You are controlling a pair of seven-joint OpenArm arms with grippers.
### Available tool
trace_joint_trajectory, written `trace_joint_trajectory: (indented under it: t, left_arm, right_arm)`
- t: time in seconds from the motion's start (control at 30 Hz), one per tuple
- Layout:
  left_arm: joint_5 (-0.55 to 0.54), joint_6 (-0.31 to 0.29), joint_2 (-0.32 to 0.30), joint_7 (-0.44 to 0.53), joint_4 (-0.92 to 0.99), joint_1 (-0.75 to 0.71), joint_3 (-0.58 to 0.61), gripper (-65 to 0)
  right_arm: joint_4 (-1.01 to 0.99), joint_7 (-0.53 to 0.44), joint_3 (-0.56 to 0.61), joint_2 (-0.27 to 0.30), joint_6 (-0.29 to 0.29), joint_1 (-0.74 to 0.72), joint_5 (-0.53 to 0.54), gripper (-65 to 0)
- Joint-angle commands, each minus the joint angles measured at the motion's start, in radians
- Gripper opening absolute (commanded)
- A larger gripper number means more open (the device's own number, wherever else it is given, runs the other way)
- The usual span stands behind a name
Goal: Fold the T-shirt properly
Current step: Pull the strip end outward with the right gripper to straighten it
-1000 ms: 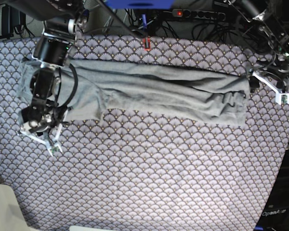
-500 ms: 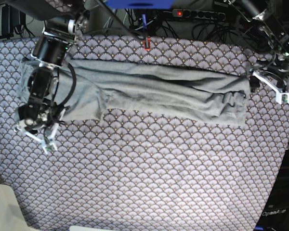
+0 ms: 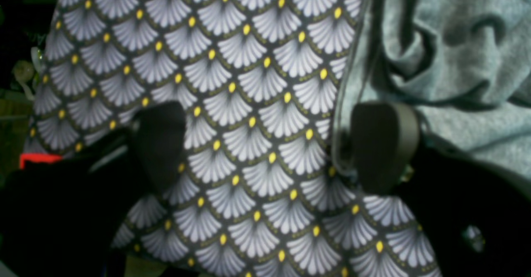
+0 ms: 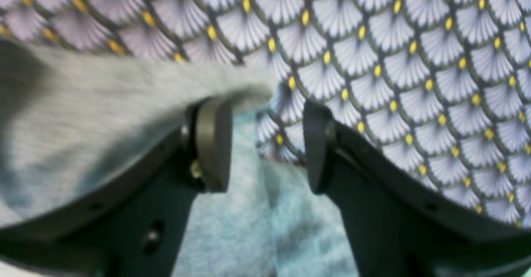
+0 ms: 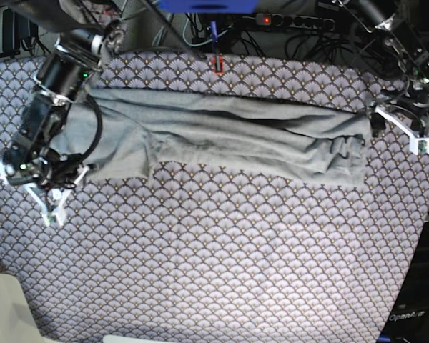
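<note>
The light heather-grey knit T-shirt lies folded lengthwise on the scallop-patterned bench; both end effectors, left and right, are released.

A purple-grey table cloth with a scallop pattern, each fan tipped with a yellow dot, covers the whole work surface. At its far edge sits a small red clip. Behind the table, a black power strip with a lit red switch lies among tangled dark cables.
</note>
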State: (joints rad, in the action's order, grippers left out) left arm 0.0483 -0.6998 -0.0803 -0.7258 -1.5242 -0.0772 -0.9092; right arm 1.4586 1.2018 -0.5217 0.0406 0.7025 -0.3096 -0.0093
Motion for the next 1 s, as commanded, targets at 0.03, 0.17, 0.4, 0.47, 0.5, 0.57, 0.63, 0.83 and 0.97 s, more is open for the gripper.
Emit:
trace_joint_trajectory:
  t: [0.03, 0.17, 0.4, 0.47, 0.5, 0.57, 0.63, 0.83, 0.97]
  left_arm:
    - [-0.012, 0.002, -0.013, 0.019, -0.02, 0.006, -0.004, -3.1]
    - [-0.012, 0.002, -0.014, 0.019, -0.02, 0.006, -0.004, -3.1]
    - [-0.012, 0.002, -0.016, 0.019, -0.019, 0.006, -0.004, -3.1]
    - [-0.012, 0.002, -0.016, 0.019, -0.016, 0.006, -0.004, -3.1]
    - [-0.011, 0.002, -0.016, 0.019, -0.016, 0.007, -0.004, -3.1]
    - [-0.011, 0.002, -0.016, 0.019, -0.014, 0.009, -0.004, -3.1]
    - [-0.011, 0.002, -0.016, 0.019, -0.012, 0.011, -0.004, -3.1]
    - [-0.011, 0.002, -0.016, 0.019, -0.011, 0.012, -0.004, -3.1]
    - [-0.012, 0.002, -0.016, 0.019, -0.011, 0.012, -0.004, -3.1]
  right_arm:
    - [0.014, 0.011, 0.002, 0.022, -0.004, -0.018, 0.088, -35.6]
    - [-0.086, 0.02, 0.001, 0.048, -0.004, -0.029, 0.156, -35.6]
    - [-0.298, -0.032, 0.001, 0.078, -0.004, -0.086, 0.17, -35.6]
    - [-0.307, -0.032, 0.001, 0.078, -0.004, -0.087, 0.17, -35.6]
    - [-0.309, -0.032, 0.001, 0.078, -0.004, -0.089, 0.17, -35.6]
    - [-0.312, -0.032, 0.001, 0.078, -0.004, -0.089, 0.17, -35.6]
    - [-0.313, -0.032, -0.001, 0.074, -0.004, -0.089, 0.17, -36.0]
    - [-0.31, -0.027, -0.001, 0.068, -0.004, -0.082, 0.19, -47.8]
    - [-0.312, -0.021, 0.001, 0.069, -0.004, -0.084, 0.207, -65.0]
